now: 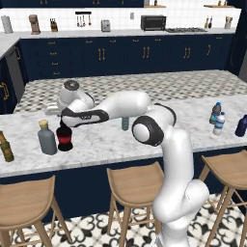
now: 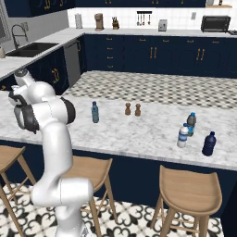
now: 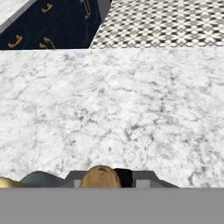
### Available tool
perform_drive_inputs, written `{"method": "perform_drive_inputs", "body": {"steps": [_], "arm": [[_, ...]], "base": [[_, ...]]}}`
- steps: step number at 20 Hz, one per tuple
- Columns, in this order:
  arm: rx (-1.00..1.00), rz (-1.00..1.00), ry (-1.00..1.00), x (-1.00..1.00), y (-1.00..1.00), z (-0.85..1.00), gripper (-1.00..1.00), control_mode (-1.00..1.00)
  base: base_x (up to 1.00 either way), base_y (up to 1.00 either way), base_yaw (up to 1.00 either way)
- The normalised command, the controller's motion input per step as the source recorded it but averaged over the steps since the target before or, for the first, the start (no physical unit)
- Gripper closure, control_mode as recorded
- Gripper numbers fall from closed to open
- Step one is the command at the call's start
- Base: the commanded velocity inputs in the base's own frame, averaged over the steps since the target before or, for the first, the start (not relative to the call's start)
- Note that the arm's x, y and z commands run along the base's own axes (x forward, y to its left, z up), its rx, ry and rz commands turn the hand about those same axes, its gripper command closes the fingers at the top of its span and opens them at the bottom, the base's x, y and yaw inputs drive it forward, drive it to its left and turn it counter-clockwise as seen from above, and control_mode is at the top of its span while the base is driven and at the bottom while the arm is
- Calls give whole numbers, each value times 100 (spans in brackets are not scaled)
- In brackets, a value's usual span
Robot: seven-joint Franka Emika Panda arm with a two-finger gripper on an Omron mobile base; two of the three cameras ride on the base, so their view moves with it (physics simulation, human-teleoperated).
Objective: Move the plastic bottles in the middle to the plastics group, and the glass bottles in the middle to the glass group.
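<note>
The black glass bottle [image 1: 65, 139], round-bellied with a red label, stands on the marble counter [image 1: 106, 140] right beside the squat grey bottle [image 1: 47, 141] with a tan stopper [image 3: 101, 177]. My gripper [image 1: 63, 126] sits over the black bottle's neck and hides it, and looks shut on it. The olive-brown bottle [image 1: 6, 147] stands further left. Mid-counter, the slim teal bottle [image 2: 95, 112] is partly behind my arm in the left base view. At the right end, the clear blue-capped bottle [image 2: 183, 136] stands next to the dark teal bottle [image 2: 190, 124] and the navy bottle [image 2: 209, 144].
Two small brown shakers [image 2: 132, 109] stand near the counter's far edge, right of the teal bottle. Wooden stools [image 1: 137, 181] line the near side under the counter. Bare marble lies between the teal bottle and the right-hand bottles.
</note>
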Motion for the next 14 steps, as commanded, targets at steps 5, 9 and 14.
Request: {"method": "perform_drive_inputs", "body": {"steps": [5,9,14], "arm": [[0,-1,-1,-11,-5,10,-100,-100],[0,0,-13,0,-23,40,-100,-100],[0,-5,-11,-3,-66,28,-100,-100]], "base": [[0,0,0],[0,0,0],[0,0,0]]}}
